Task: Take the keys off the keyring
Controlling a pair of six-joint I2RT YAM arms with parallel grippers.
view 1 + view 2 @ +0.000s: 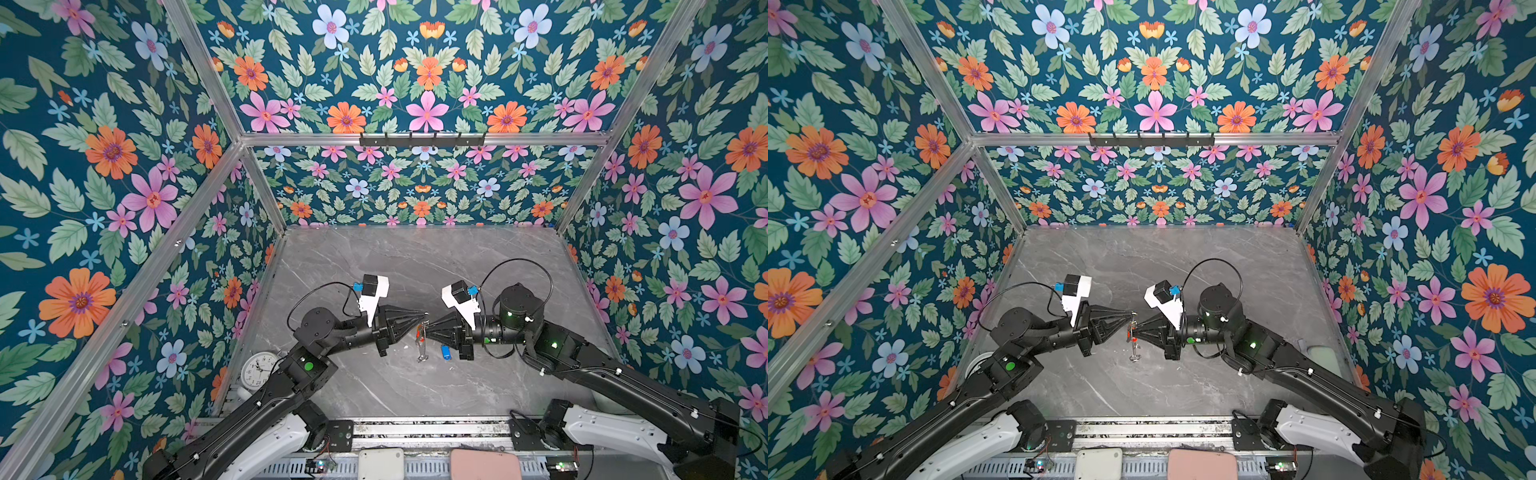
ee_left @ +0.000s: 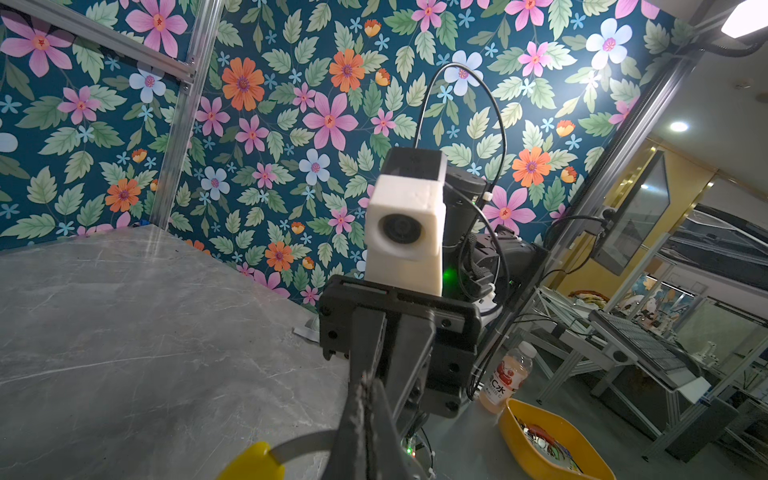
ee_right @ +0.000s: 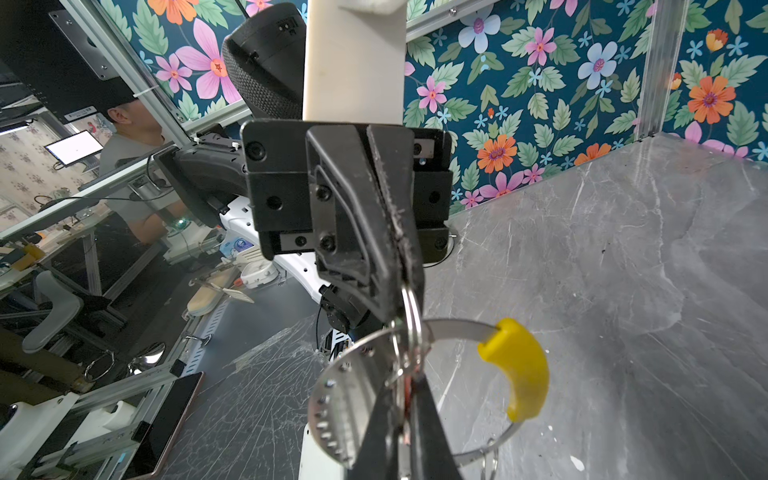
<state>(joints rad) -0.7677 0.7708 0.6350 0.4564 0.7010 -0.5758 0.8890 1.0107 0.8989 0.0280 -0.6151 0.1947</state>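
Observation:
My two grippers meet tip to tip over the middle of the table. The keyring (image 1: 422, 347) hangs edge-on between them in both top views. In the right wrist view it is a grey hoop (image 3: 455, 328) with a yellow sleeve (image 3: 517, 368). My left gripper (image 1: 424, 314) is shut on the hoop's band beside that sleeve (image 2: 253, 463). Just below, my right gripper (image 1: 428, 328) is shut on the key with the red-orange tag (image 3: 409, 388), and a small split ring (image 3: 413, 328) joins that key to the hoop. The blue-tagged key (image 1: 446, 352) lies loose on the table under the right gripper.
A white clock (image 1: 259, 370) stands at the table's front left corner beside the left arm. A white box (image 1: 380, 463) and a pink pad (image 1: 484, 465) sit on the front rail. Floral walls close the table's left, back and right sides.

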